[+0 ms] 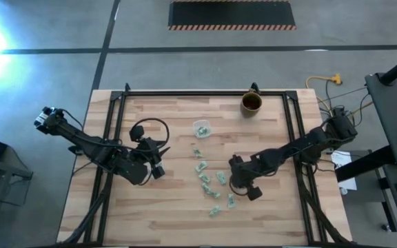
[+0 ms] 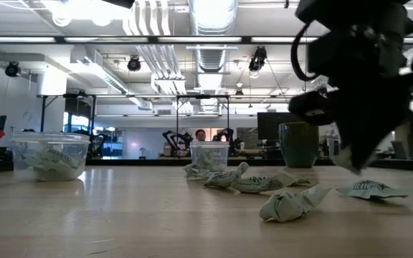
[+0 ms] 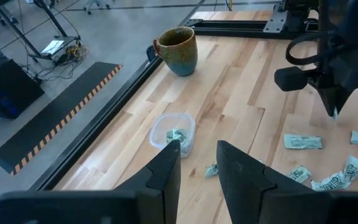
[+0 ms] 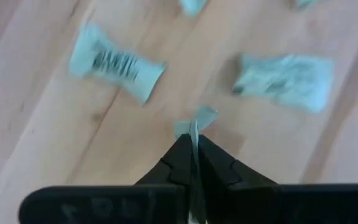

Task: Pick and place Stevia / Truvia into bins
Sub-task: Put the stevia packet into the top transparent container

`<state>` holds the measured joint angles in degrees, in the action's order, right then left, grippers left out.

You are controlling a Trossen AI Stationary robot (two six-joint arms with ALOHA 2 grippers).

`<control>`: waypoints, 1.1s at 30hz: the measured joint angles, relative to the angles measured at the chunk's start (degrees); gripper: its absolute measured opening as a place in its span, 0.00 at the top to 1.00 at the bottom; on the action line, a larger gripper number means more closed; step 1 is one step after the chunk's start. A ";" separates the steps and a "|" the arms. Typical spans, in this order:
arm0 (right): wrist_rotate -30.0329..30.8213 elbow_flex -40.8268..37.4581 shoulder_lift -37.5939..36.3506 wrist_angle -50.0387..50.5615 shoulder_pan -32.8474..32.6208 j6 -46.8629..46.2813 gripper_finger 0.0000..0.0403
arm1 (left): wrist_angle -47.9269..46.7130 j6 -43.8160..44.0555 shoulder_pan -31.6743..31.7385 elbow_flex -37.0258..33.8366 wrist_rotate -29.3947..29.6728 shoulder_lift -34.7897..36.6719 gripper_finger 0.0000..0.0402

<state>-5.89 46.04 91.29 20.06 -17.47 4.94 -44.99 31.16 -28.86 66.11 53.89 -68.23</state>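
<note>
Several pale green and white sachets (image 1: 209, 180) lie scattered flat on the wooden table (image 1: 171, 213). A clear cup (image 1: 201, 129) stands beyond them with a sachet inside; it also shows in the left wrist view as the cup (image 3: 173, 132). The low view shows a second clear cup (image 2: 49, 155) holding sachets. My right gripper (image 1: 237, 186) hangs over the right side of the scatter, shut on one sachet (image 4: 196, 120). My left gripper (image 3: 197, 165) is open and stays left of the pile, short of the cup, touching nothing. My right gripper pinches one sachet between its two shut fingers (image 4: 179, 158), coming from above and pointing down. Only a small crumpled end (image 4: 199, 118) sticks out past the fingertips. In the low view the sachet (image 2: 345, 162) hangs at the fingertips, clear of the tabletop.
A brown mug (image 1: 251, 103) with a handle stands near the table's far edge. Black frame rails (image 1: 116, 131) run along the table's left, right and far sides. Bare wood lies near the front edge.
</note>
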 joint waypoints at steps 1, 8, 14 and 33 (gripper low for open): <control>0.12 0.69 0.00 -0.12 0.45 0.05 0.98 | 0.00 -0.01 0.01 0.00 0.00 0.00 0.78; 0.19 6.07 -0.04 -0.34 5.15 2.35 0.98 | 0.00 -0.02 0.00 0.00 -0.02 0.00 0.78; 2.86 11.95 -0.04 -0.40 10.52 7.27 0.98 | -0.02 -0.04 0.01 0.00 -0.03 0.00 0.78; -1.68 19.09 1.96 -10.26 34.62 6.67 0.98 | -0.05 -0.07 0.00 -0.02 -0.13 -0.02 0.78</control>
<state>-7.57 65.13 93.25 9.81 17.15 11.60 -45.04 31.09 -28.86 66.08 53.76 -68.25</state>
